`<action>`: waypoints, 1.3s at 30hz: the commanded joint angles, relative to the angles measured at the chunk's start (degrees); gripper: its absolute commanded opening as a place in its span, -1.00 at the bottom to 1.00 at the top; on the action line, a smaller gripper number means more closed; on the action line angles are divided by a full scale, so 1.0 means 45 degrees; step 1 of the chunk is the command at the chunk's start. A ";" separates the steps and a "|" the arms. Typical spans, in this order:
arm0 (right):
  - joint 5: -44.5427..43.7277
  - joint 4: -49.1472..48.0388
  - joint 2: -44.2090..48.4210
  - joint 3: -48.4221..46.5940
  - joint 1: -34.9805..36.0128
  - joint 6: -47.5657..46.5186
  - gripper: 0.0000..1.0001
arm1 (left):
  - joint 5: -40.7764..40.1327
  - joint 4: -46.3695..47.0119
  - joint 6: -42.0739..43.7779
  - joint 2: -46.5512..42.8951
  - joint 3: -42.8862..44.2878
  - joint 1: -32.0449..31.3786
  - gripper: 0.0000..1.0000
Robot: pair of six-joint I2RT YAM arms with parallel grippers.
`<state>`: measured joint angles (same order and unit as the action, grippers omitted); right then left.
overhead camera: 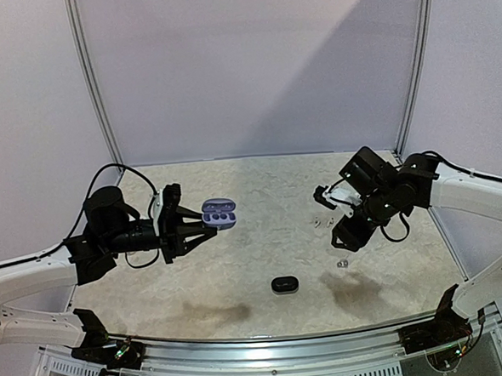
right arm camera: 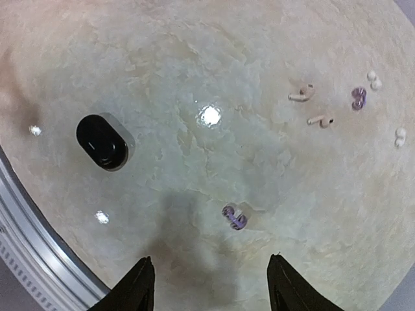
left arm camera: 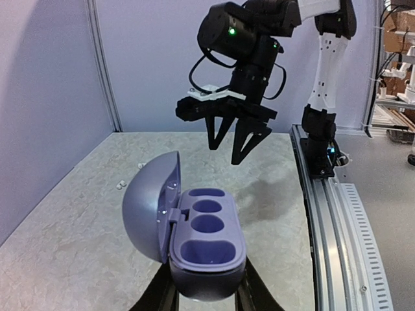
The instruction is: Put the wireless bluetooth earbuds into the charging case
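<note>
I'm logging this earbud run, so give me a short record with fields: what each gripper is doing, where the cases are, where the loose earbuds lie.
Left gripper: shut on the purple case, held over the table
Case lid: open, wells empty
Right gripper: open, empty, above a purple earbud lying on the table
Black case: on the table, looks closed
Other earbuds: scattered farther out, mostly pale, one purple

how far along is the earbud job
Done: the left gripper holds the purple charging case with its lid open, wells empty. In hand: the open right gripper hangs over a purple earbud lying on the table. Left: no earbud is seated yet.
</note>
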<state>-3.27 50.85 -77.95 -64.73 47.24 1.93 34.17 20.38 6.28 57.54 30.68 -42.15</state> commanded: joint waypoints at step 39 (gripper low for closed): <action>0.2558 -0.1658 -0.4440 0.1186 -0.2474 -1.2566 -0.42 | 0.0140 -0.0291 0.0458 -0.0169 0.0168 -0.0150 -1.00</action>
<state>8.27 44.23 -97.30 -59.46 36.32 -54.28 35.07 19.68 7.53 56.47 30.70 -42.37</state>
